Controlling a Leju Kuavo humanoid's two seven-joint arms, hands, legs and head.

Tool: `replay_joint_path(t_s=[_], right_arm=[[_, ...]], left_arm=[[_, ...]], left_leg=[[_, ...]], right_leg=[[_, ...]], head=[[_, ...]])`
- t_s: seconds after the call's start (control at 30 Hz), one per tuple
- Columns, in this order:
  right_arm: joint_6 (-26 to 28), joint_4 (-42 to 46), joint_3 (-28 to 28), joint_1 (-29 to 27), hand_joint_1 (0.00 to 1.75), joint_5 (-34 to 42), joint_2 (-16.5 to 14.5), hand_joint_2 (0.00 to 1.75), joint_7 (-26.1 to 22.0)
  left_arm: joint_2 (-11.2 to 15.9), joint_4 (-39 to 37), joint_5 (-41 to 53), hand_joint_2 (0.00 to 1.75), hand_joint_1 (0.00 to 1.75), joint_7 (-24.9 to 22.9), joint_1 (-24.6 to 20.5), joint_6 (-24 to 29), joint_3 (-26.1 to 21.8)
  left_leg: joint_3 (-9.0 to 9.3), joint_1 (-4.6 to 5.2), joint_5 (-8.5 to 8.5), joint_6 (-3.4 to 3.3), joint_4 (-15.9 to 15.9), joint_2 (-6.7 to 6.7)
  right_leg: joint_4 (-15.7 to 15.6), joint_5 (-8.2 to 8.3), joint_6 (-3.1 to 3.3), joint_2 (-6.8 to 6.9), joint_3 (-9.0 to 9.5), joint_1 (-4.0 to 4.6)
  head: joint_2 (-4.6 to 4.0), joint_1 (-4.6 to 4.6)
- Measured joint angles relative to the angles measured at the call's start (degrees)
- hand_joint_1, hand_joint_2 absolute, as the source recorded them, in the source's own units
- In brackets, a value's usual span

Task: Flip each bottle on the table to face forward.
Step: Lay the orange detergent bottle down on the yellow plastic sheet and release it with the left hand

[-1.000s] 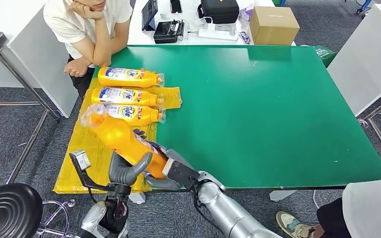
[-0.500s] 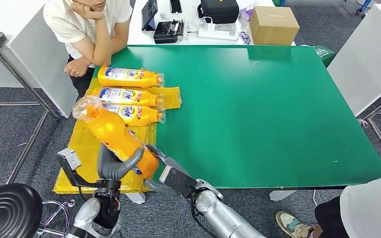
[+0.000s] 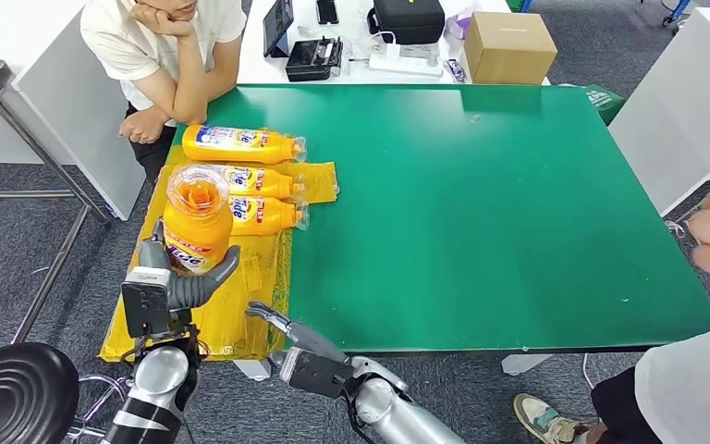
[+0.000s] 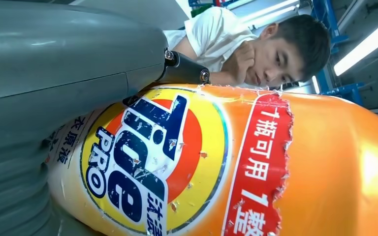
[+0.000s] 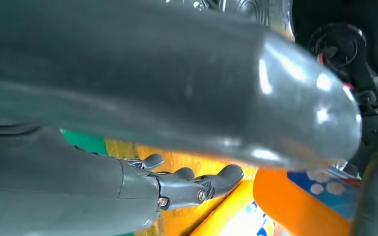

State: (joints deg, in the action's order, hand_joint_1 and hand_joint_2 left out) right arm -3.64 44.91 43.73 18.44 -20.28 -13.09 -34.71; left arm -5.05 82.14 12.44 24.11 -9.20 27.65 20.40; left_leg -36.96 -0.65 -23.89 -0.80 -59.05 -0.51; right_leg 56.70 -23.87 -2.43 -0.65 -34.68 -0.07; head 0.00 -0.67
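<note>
The green table (image 3: pixel 499 203) carries a yellow sheet (image 3: pixel 240 296) along its left edge, the sheet's near end overhanging the table's front. Three orange bottles lie on their sides in a row there, labels up, caps toward the table's middle: the far bottle (image 3: pixel 240 143) rests on the bare green just beyond the sheet, the middle bottle (image 3: pixel 263 181) and the near bottle (image 3: pixel 268 214) lie on the sheet, close together. A person's forearm (image 3: pixel 162 113) leans on the far left corner.
</note>
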Motion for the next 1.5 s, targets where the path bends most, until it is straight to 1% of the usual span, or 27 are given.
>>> replay_joint_path(t_s=[0.07,0.13,0.2,0.27,0.37,0.43,0.5,0.63,0.7,0.77,0.9,0.93,0.97,1.03,1.07,1.1,1.23,1.37,1.5], right_arm=[[0.01,0.19,0.14,-0.1,0.0,-0.07,0.0,0.0,0.0],[-0.01,0.33,0.4,-0.1,0.0,-0.25,-0.02,0.0,-0.06],[-0.05,0.38,0.74,0.02,0.0,-0.46,-0.16,0.0,-0.19],[-0.2,0.45,1.05,0.27,0.0,-0.61,-0.5,0.0,-0.27],[-0.67,0.64,1.37,0.73,0.0,-0.54,-1.09,0.0,-0.27],[-1.05,0.68,1.44,1.0,0.0,-0.33,-1.32,0.0,-0.29],[-1.38,0.68,1.45,1.24,0.0,-0.13,-1.43,0.0,-0.39],[-2.09,0.89,1.44,1.5,0.0,0.08,-1.44,0.0,-0.72],[-2.79,1.19,1.44,1.51,0.0,0.05,-1.44,0.0,-0.72],[-3.2,1.33,1.45,1.47,0.0,-0.09,-1.45,0.0,-0.7],[-3.35,2.0,1.44,1.09,0.0,-0.44,-1.46,0.0,-1.04],[-3.48,2.44,1.44,0.93,0.0,-0.46,-1.46,0.0,-1.14],[-3.67,2.92,1.44,0.77,0.0,-0.46,-1.45,0.0,-1.19],[-4.05,3.82,1.45,0.47,0.0,-0.48,-1.44,0.0,-1.22],[-4.15,4.16,1.45,0.35,0.0,-0.48,-1.43,0.0,-1.22],[-4.2,4.41,1.45,0.27,0.0,-0.48,-1.43,0.0,-1.22],[-4.19,4.68,1.45,0.09,0.0,-0.39,-1.37,0.0,-1.22],[-3.78,4.68,1.44,-0.48,0.0,-0.37,-1.08,0.0,-1.25],[-3.68,4.68,1.43,-0.72,0.0,-0.37,-0.92,0.0,-1.31]], left_arm=[[0.0,-0.33,0.47,1.75,1.75,-0.12,-0.16,0.23,-0.25],[0.01,-1.05,4.96,1.75,1.75,-1.85,-0.6,2.1,-0.39],[0.03,-3.22,14.74,1.75,1.75,-5.2,-2.04,5.2,-0.44],[0.04,-7.3,25.23,1.75,1.75,-8.8,-4.47,6.97,-0.62],[0.04,-15.92,36.53,1.75,1.75,-13.99,-9.18,6.43,-0.88],[0.04,-22.03,40.63,1.75,1.75,-15.86,-12.28,3.92,-0.98],[0.04,-27.77,42.52,1.75,1.75,-16.49,-15.01,-0.22,-1.01],[-0.08,-37.39,43.67,1.75,1.75,-17.15,-19.73,-9.72,-0.68],[-0.16,-40.9,43.94,1.75,1.75,-17.26,-21.92,-13.36,-0.38],[-0.25,-43.81,44.5,1.75,1.75,-17.66,-23.9,-15.59,-0.04],[-0.28,-48.1,45.29,1.75,1.75,-19.06,-26.68,-17.84,0.75],[-0.28,-49.04,45.4,1.75,1.59,-19.25,-27.29,-18.59,0.87],[-0.28,-49.89,45.57,1.75,1.21,-19.36,-27.86,-19.43,0.99],[-0.28,-51.41,46.03,1.75,0.34,-19.37,-28.88,-21.32,1.23],[-0.26,-52.02,46.18,1.75,0.06,-19.22,-29.32,-22.34,1.35],[-0.19,-52.57,46.42,1.75,0.0,-18.94,-29.66,-23.45,1.55],[0.28,-53.71,48.53,1.75,0.0,-17.56,-30.04,-26.42,3.42],[0.83,-52.82,49.0,1.75,0.0,-16.32,-29.96,-26.31,5.47],[1.05,-52.05,48.79,1.75,0.0,-16.2,-29.83,-26.25,6.09]], left_leg=[[0.0,0.0,0.0,0.0,0.0,-0.02],[0.0,0.0,0.0,0.0,0.0,-0.03],[0.0,-0.01,0.01,0.01,0.0,-0.06],[0.0,-0.01,0.02,0.02,0.0,-0.06],[0.02,-0.02,0.07,0.07,0.0,-0.04],[0.02,-0.02,0.1,0.07,0.0,-0.05],[0.02,-0.02,0.12,0.05,0.0,-0.04],[0.01,-0.01,0.12,0.04,-0.01,-0.04],[0.02,0.0,0.12,0.05,-0.01,-0.08],[0.05,0.0,0.11,0.05,0.0,-0.11],[0.14,-0.01,0.11,0.07,0.01,-0.09],[0.18,-0.01,0.12,0.07,0.01,-0.09],[0.24,-0.01,0.13,0.08,0.01,-0.09],[0.36,-0.01,0.14,0.09,0.02,-0.09],[0.42,-0.01,0.14,0.09,0.02,-0.09],[0.47,-0.01,0.14,0.09,0.02,-0.08],[0.49,-0.02,0.18,0.13,0.02,-0.04],[0.45,-0.01,0.19,0.14,0.02,-0.06],[0.41,-0.01,0.19,0.14,0.02,-0.07]], right_leg=[[0.0,0.0,0.0,0.0,0.0,0.0],[0.0,0.0,0.0,0.01,0.0,0.0],[0.0,0.0,0.0,0.01,0.0,0.01],[0.01,0.0,0.0,0.01,0.01,0.01],[0.03,0.02,0.0,0.01,0.01,0.01],[0.04,0.03,0.0,0.01,0.01,0.01],[0.05,0.03,-0.01,0.01,0.02,0.01],[0.06,0.04,-0.02,0.01,0.02,0.0],[0.06,0.03,-0.02,0.02,0.05,0.0],[0.05,0.02,-0.02,0.02,0.09,0.0],[0.07,0.03,0.0,0.02,0.14,0.01],[0.08,0.03,0.0,0.02,0.17,0.01],[0.1,0.03,0.01,0.02,0.21,0.01],[0.11,0.03,0.01,0.02,0.34,0.01],[0.12,0.03,0.01,0.02,0.4,0.01],[0.12,0.04,0.02,0.02,0.44,0.01],[0.13,0.13,0.17,0.02,0.43,0.02],[0.14,0.13,0.16,0.02,0.42,0.01],[0.14,0.13,0.16,0.02,0.4,0.01]], head=[[0.0,0.01],[0.0,0.02],[0.0,0.01],[0.0,0.01],[0.0,0.02],[0.0,0.02],[0.0,0.02],[0.0,0.01],[0.0,0.01],[0.0,0.02],[0.0,0.01],[0.0,0.02],[0.0,0.02],[0.0,0.02],[0.0,0.02],[0.0,0.02],[0.0,0.01],[0.0,0.01],[0.0,0.01]])
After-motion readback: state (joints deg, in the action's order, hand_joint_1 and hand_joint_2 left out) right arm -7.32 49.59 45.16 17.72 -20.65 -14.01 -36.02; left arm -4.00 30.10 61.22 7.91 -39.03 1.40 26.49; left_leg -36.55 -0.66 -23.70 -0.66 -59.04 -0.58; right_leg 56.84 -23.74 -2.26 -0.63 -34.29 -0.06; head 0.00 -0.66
